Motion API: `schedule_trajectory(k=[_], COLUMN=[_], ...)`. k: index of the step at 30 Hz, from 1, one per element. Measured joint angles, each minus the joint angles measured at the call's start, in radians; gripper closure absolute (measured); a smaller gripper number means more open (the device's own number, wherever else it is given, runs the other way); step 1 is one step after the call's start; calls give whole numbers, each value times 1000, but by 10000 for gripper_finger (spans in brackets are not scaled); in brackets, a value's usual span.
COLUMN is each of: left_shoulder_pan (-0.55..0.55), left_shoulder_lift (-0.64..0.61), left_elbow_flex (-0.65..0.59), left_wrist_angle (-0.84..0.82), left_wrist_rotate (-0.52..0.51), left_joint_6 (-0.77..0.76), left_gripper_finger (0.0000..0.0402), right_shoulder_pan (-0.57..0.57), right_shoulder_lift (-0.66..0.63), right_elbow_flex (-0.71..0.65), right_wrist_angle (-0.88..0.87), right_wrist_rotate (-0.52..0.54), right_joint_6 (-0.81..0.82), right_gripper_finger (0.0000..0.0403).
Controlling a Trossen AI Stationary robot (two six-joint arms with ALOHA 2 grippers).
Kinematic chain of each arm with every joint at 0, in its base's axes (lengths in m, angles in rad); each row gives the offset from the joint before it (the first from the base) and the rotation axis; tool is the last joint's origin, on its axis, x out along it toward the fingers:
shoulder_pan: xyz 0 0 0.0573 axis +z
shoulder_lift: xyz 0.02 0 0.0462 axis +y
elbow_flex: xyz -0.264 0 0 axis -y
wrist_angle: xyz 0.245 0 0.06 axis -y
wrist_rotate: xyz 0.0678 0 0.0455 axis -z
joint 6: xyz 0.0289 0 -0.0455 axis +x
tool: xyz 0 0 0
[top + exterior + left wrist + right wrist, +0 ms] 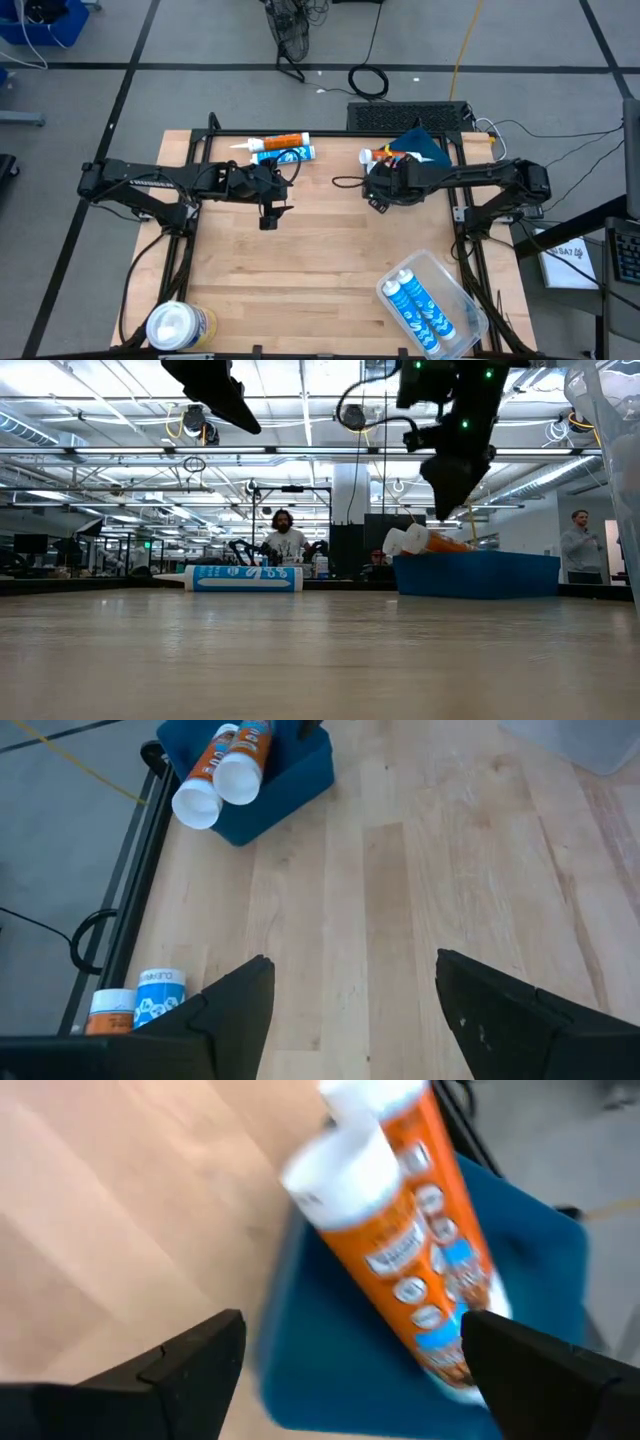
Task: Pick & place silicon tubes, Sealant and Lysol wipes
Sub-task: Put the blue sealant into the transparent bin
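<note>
Fingers spread and empty, the right gripper (350,1370) hovers over two orange tubes (400,1230) sorted into the blue bin (540,1270); the left gripper (350,1010) waits, half-open, holding nothing.

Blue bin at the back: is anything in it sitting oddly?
Yes. Two orange tubes lie slanted in the blue bin, their white ends poking over its rim rather than lying flat inside.

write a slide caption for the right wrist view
Right gripper open above two orange tubes lying in the blue bin on the wood table.
</note>
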Motion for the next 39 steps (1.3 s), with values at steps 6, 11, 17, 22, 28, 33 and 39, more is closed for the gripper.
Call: schedule_trajectory(k=[6, 11, 17, 22, 28, 33, 39], left_shoulder_pan=[0, 0, 28, 162, 417, 596, 678], left_shoulder_lift=[0, 0, 30, 99, 227, 333, 435], left_elbow_flex=[0, 0, -45, -67, -65, -65, -62], left_wrist_angle=[-2, -69, -84, -136, -116, -7, 83], left_wrist_rotate=[0, -6, -128, -159, -108, -134, -53], left_joint_6=[-56, -110, -207, -274, -249, -226, -227], left_gripper_finger=[131, 131, 131, 131, 131, 131, 131], right_shoulder_pan=[17, 78, 117, 118, 118, 125, 125], right_shoulder_lift=[-82, -158, -227, -255, -260, -260, -259], right_elbow_flex=[-1, -91, -281, -374, -380, -380, -379], right_wrist_angle=[229, 650, 1138, 1312, 1325, 1320, 1320], right_wrist_rotate=[-169, -335, -622, -695, -694, -694, -694], right_joint_6=[-120, -349, -517, -552, -568, -584, -585], right_gripper_finger=[56, 58, 58, 58, 59, 59, 60])
